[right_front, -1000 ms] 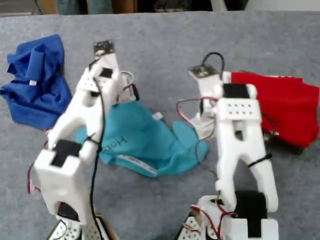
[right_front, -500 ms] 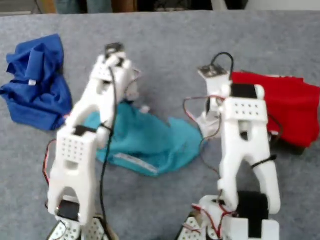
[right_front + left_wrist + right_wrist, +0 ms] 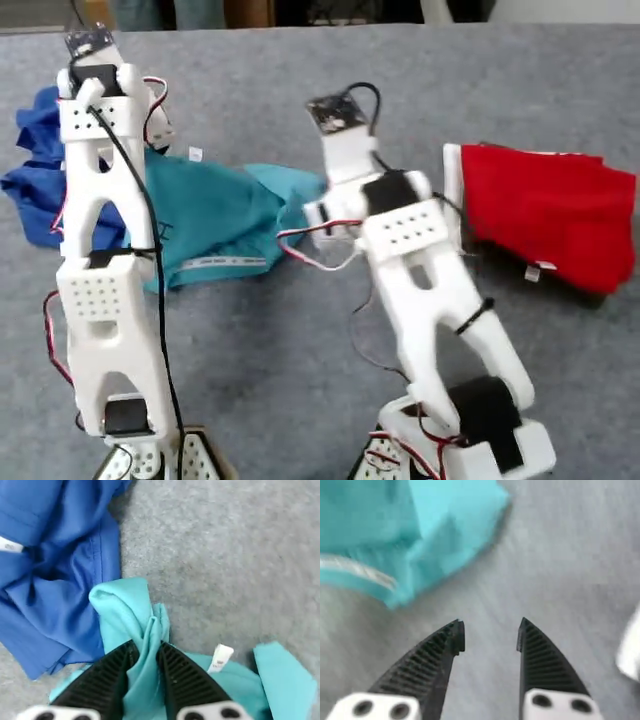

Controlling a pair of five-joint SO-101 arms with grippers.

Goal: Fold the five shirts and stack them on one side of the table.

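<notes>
One teal shirt (image 3: pixel 220 212) lies stretched left-to-right — left claw (image 3: pixel 146 648) pinching it.

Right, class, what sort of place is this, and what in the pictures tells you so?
Probably a robotics lab bench: a wired white left arm and right arm, a grey felt-covered table, and a teal shirt, blue shirt and red shirt set out for folding.

This looks like a robotics lab or hobby workroom. A counter (image 3: pixel 300 90) covered in grey felt carries a left arm (image 3: pixel 100 300) and a right arm (image 3: pixel 430 290) of white plastic with loose wires (image 3: pixel 318 262). Wooden furniture (image 3: pixel 246 11) stands behind.
</notes>
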